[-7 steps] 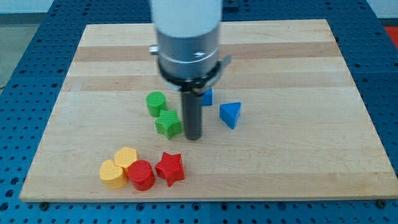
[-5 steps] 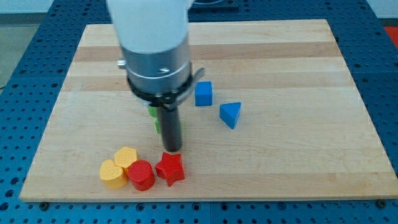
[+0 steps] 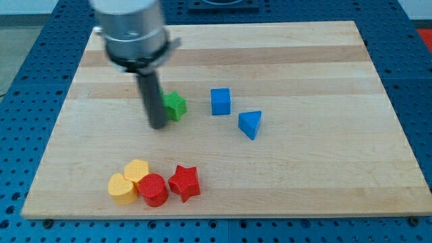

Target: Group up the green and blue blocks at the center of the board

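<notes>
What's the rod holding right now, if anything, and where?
Nothing is held; the rod can only push. My tip sits on the board at the view's left of a green block, close beside or touching it. The rod hides whatever lies behind it.

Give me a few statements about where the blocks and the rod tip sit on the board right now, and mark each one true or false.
1. My tip is just to the view's left of a green block. True.
2. The blue cube touches the blue triangular block. False: they sit apart.
3. The red star lies near the view's bottom. True.
4. The two yellow blocks lie at the view's top right. False: bottom left, beside the red round block.
</notes>
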